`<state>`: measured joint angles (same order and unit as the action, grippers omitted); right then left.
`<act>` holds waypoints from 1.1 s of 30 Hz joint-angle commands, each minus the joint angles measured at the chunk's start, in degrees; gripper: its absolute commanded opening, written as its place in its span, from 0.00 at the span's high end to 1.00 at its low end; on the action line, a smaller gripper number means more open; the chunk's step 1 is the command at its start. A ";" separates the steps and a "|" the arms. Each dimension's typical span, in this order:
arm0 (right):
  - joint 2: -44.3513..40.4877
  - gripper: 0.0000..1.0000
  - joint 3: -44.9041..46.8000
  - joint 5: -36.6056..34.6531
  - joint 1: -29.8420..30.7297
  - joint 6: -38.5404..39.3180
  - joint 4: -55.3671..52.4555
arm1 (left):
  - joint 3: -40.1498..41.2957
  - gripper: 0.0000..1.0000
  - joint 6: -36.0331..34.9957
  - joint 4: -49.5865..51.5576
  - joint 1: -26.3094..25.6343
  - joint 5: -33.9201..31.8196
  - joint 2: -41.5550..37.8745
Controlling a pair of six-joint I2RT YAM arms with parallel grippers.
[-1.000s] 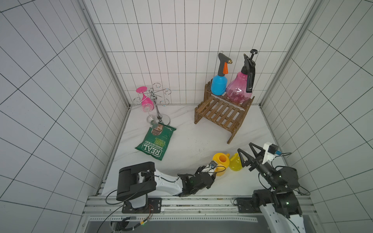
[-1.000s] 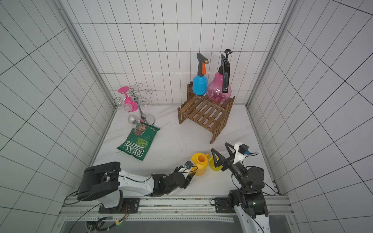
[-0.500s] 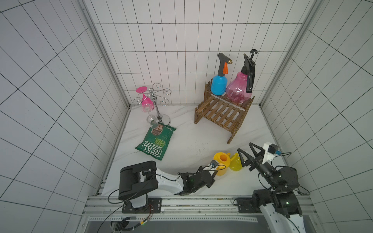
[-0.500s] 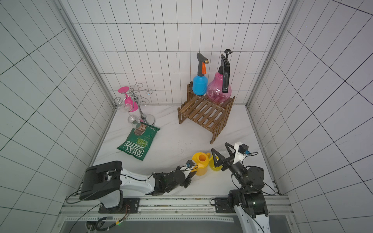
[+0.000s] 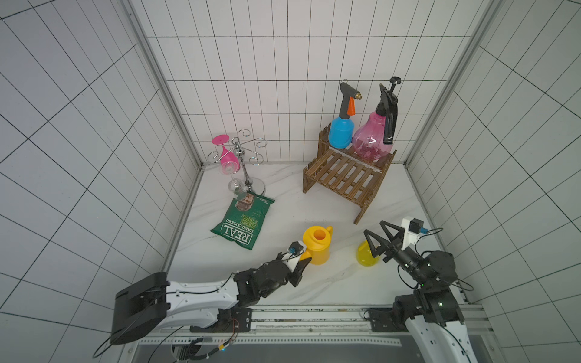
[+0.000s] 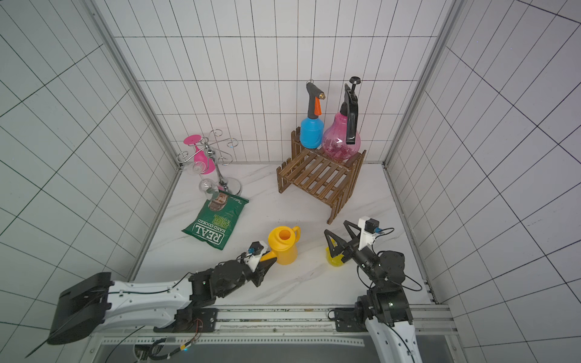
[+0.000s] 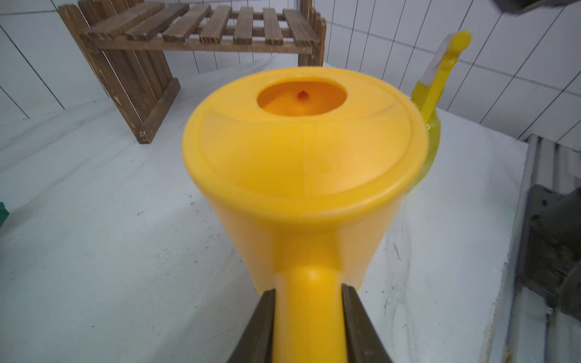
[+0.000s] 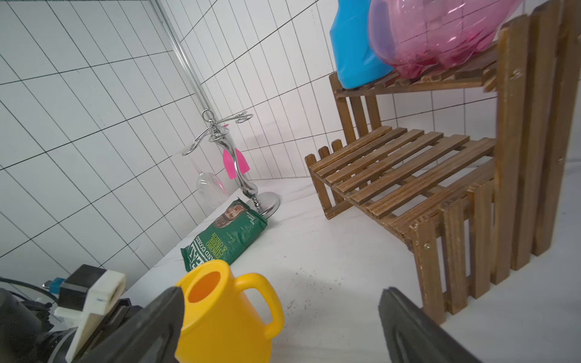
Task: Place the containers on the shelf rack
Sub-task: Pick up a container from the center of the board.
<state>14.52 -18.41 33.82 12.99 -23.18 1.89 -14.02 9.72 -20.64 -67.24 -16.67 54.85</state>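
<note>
The yellow watering can (image 5: 317,248) (image 6: 284,248) (image 8: 220,314) is held upright a little above the white table near the front. My left gripper (image 5: 303,261) (image 6: 268,261) (image 7: 308,292) is shut on its spout, a finger pressed to each side. To its right is the small yellow sprayer (image 5: 364,256) (image 6: 333,259) (image 7: 440,78). My right gripper (image 5: 374,228) (image 6: 335,228) (image 8: 281,292) hangs just above it, open and empty. The blue sprayer (image 5: 341,132) and the pink sprayer (image 5: 372,141) stand on the top tier of the shelf rack (image 5: 345,179) (image 6: 317,179) (image 8: 408,169); its lower tier is bare.
A green crisp bag (image 5: 242,220) lies flat at the left. Behind it a chrome wire glass stand (image 5: 245,163) holds a pink wine glass (image 5: 224,154) and a clear glass (image 5: 235,187). Tiled walls close in the table on three sides.
My left gripper has closed on the watering can's spout and drawn the can a little to the left, away from the small yellow sprayer. The right arm has moved only slightly.
</note>
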 commanded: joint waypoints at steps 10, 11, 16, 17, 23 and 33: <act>28.88 0.01 -5.94 25.65 11.16 2.08 29.89 | 3.98 1.00 0.99 19.38 15.81 25.98 -45.29; 32.63 0.01 -9.05 28.01 12.54 4.18 28.08 | 4.04 1.00 0.72 19.59 15.78 27.11 -46.08; 41.61 0.01 -22.38 30.57 15.45 20.73 4.03 | 2.56 1.00 -0.10 18.92 15.74 32.05 -42.33; 42.69 0.01 -23.80 31.05 15.43 22.30 1.30 | 2.31 1.00 -0.25 18.63 15.74 32.81 -41.57; 45.70 0.03 -25.66 37.06 16.96 23.95 -1.03 | 2.08 1.00 0.01 17.59 15.76 34.06 -40.21; 48.21 0.15 -30.56 35.99 20.55 33.13 -13.95 | 2.17 1.00 0.29 17.75 15.74 33.65 -40.79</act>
<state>61.25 -45.91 69.34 32.73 4.86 -5.98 -9.96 10.26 -0.89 -51.68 16.43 14.85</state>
